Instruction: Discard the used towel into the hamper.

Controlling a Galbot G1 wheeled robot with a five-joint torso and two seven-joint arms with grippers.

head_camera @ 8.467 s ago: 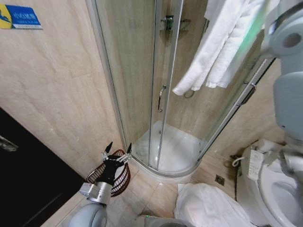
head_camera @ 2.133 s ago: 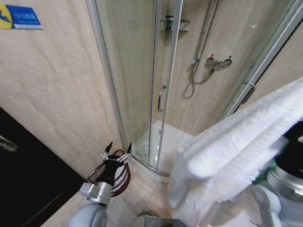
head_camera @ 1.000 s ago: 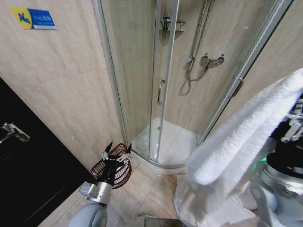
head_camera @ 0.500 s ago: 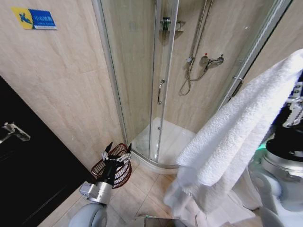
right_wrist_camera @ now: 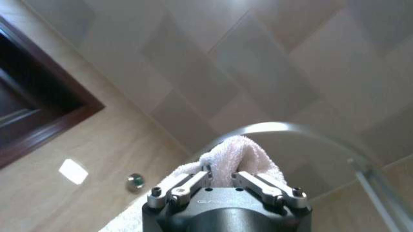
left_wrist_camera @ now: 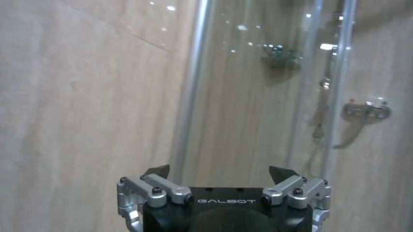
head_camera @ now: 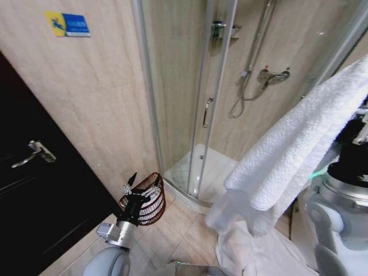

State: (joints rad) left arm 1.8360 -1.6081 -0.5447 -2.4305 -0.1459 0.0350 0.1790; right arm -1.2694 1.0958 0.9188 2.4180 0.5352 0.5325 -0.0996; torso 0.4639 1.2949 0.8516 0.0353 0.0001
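- Towel point(head_camera: 299, 144): white terry, soft and limp. You see it draped from the upper right of the head view, its lower end hanging free above more white cloth point(head_camera: 259, 253) on the floor. Expect sag and swing, with little weight.
- Right gripper point(right_wrist_camera: 221, 180): jaws pressed together, pinching a bunched fold of the towel. A gathered fold is the sound place to hold, since a single edge would probably slip.
- Left gripper point(head_camera: 142, 185): jaws spread, holding nothing, poised low in front of the hamper point(head_camera: 148, 198).
- Hamper: open-weave, reddish-brown, on the floor tiles beside the shower enclosure point(head_camera: 195, 115), well apart from the towel.
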